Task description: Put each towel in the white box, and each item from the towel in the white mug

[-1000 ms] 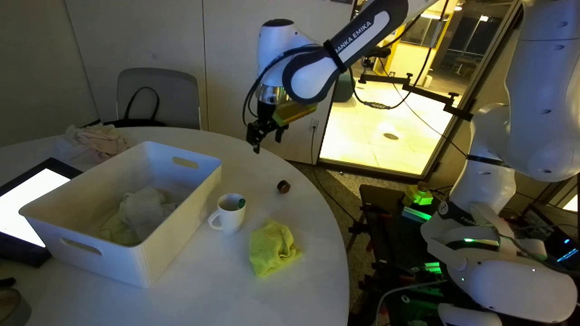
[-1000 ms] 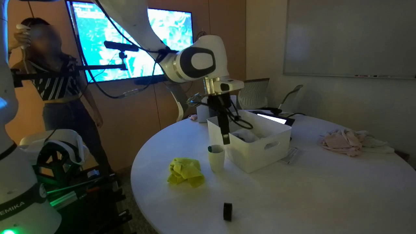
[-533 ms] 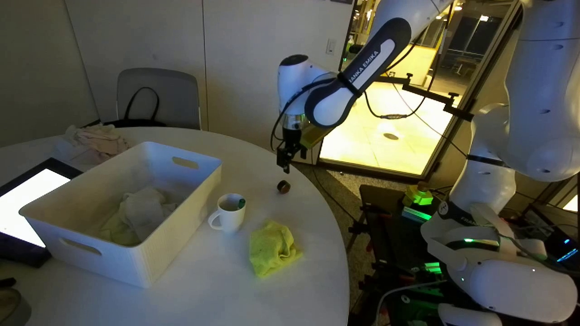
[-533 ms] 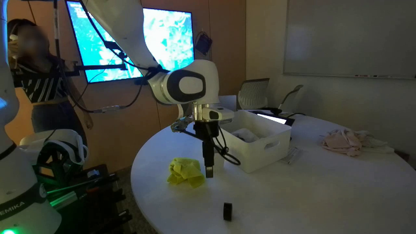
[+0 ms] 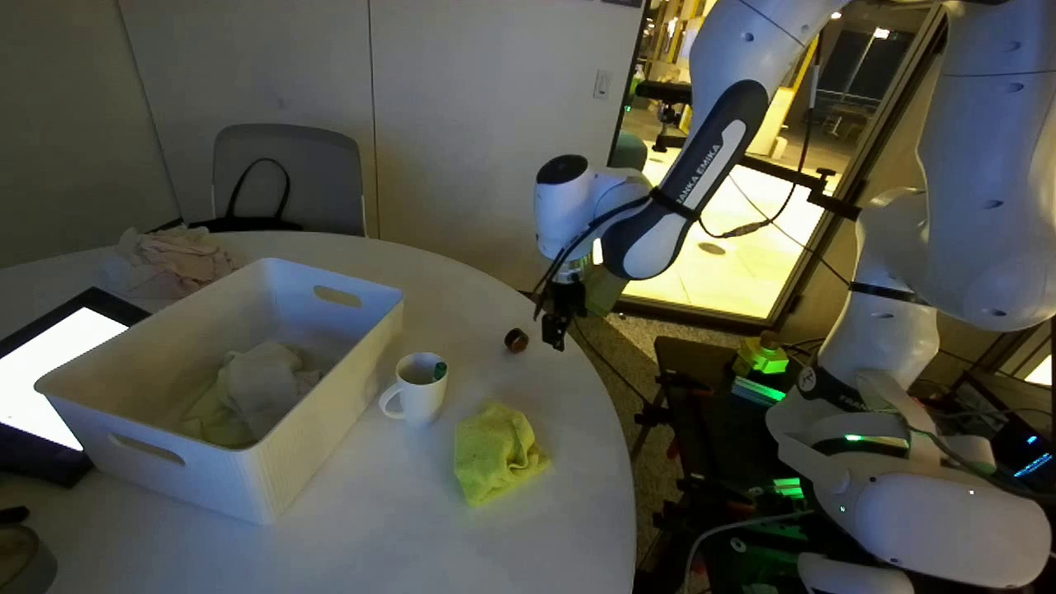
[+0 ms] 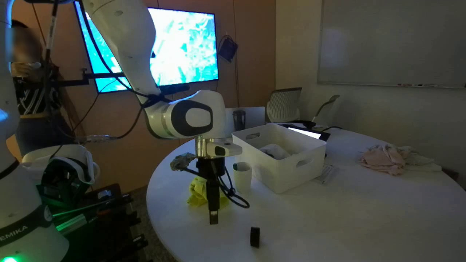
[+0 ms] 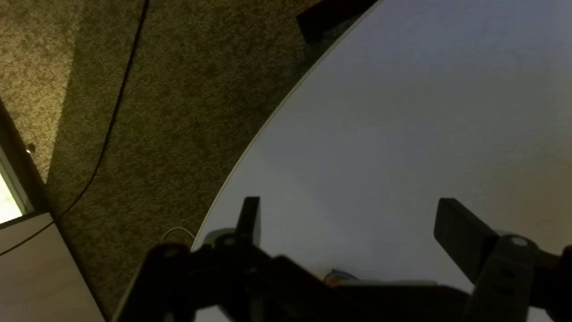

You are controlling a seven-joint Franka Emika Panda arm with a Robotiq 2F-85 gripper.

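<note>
Tool (image 7: pixel 348 217) spread wide, empty, probably to straddle nearby dark disc (image 6: pixel 255 237); white mug (image 5: pixel 422 398) upright beside white box (image 5: pixel 326 419), presumably keeping carries short.

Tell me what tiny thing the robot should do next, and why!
Probably slide the gripper over the small dark round thing. The gripper's jaws stand open, but in both exterior views they're off to one side of that thing, which sits on the table, outside the white mug.
</note>
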